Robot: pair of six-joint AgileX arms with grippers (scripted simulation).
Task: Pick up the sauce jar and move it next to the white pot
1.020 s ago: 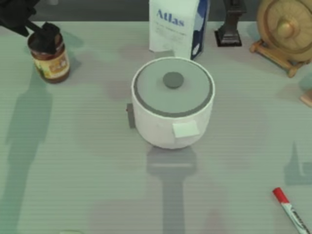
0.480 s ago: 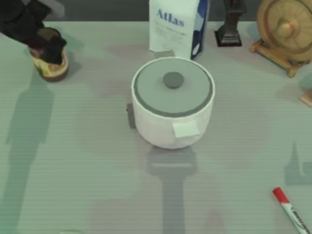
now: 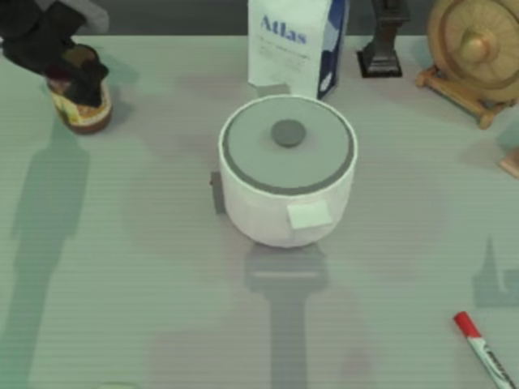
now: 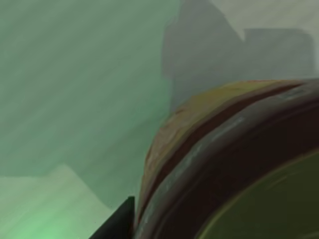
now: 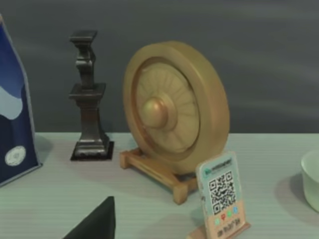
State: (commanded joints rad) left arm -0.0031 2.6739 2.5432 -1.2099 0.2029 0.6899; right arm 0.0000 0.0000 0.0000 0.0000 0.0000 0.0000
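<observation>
Top view: you have a pale grey-green ribbed table [image 3: 122, 267] with long arm shadows across it and a dark wall along its far edge. A white-blue carton [image 3: 296, 44] stands at far centre; it reads "Atlas". The white pot [image 3: 286, 170] sits mid-table just near of the carton, grey lid and dark knob up, small grey handle on its left side. Far right: a dark pedestal figure [image 3: 386, 40] and a wooden wheel on a stand [image 3: 474, 53]. A red-capped marker [image 3: 484, 348] lies at the near right corner. The sauce jar [image 3: 81, 109] stands at the far left, well apart from the pot, its yellow-orange label showing. Your left hand [image 3: 77, 77] is down over the jar's lid, hiding most of it. You cannot tell from here whether it has closed on the jar.

Left wrist view: the jar's dark lid rim and label band [image 4: 199, 134] fill the lower right of the frame, very close. One dark fingertip [image 4: 117, 224] shows beside the jar. Contact is not clear.

Right wrist view: your right arm is out of the top view. This camera shows the wheel [image 5: 174, 109], the pedestal [image 5: 89, 99], and a small card with a QR code [image 5: 219, 191]; its small print is unreadable. A white bowl rim [image 5: 311, 177] sits at the edge.
</observation>
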